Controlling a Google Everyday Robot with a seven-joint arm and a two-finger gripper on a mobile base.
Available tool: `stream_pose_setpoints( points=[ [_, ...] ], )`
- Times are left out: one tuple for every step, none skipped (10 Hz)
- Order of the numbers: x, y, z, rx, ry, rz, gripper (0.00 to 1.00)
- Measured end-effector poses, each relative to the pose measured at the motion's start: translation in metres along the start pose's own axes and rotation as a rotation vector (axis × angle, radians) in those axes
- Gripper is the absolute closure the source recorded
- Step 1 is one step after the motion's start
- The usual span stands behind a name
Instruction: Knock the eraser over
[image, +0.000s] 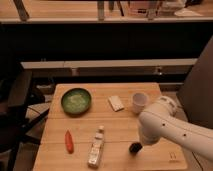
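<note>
Now, eraser (134, 147): one small dark grey-black lump; stubby and rounded from this side; no markings to be made out; whether it stands upright or lies flat I cannot tell
Eraser's place: on the wooden table (120, 125), at 5 o'clock from the table's middle, near the front edge; at 3 o'clock from the bottle, apart from it; at 6 o'clock from the white cup, well apart
Gripper (138, 142): one; at the low end of the white arm (165, 127), largely covered by it; on the eraser's 1 o'clock side in the picture; closed, with nothing seen held; whether it touches the eraser I cannot tell
Arm: one; reaches in from 4 o'clock over the table's right part
Green bowl (76, 100): one; at 10 o'clock
Whitish flat piece (116, 103): one; at 12 o'clock, between bowl and cup
White cup (139, 102): one; at 1 o'clock, upright
Red long thing (69, 141): one; at 8 o'clock, lying flat
Bottle (96, 147): one; at 7 o'clock, lying on its side, cap pointing to 12 o'clock
</note>
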Motion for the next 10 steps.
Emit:
stream_pose_setpoints(
  points=[
    [-0.003, 0.0, 0.002, 0.0, 0.001, -0.006, 0.99],
    [-0.005, 0.0, 0.003, 0.0, 0.003, -0.009, 0.99],
    [-0.007, -0.001, 0.006, 0.001, 0.006, -0.012, 0.99],
    [-0.01, -0.002, 0.008, -0.001, 0.006, -0.018, 0.99],
    [-0.011, -0.004, 0.01, 0.0, 0.009, -0.023, 0.99],
    [-0.012, -0.004, 0.011, -0.002, 0.007, -0.023, 0.99],
    [-0.014, -0.004, 0.012, -0.003, 0.008, -0.025, 0.99],
    [-0.016, -0.006, 0.013, -0.003, 0.007, -0.031, 0.99],
    [-0.019, -0.005, 0.014, -0.007, 0.007, -0.035, 0.99],
    [-0.022, -0.005, 0.014, -0.007, 0.005, -0.035, 0.99]
  ],
)
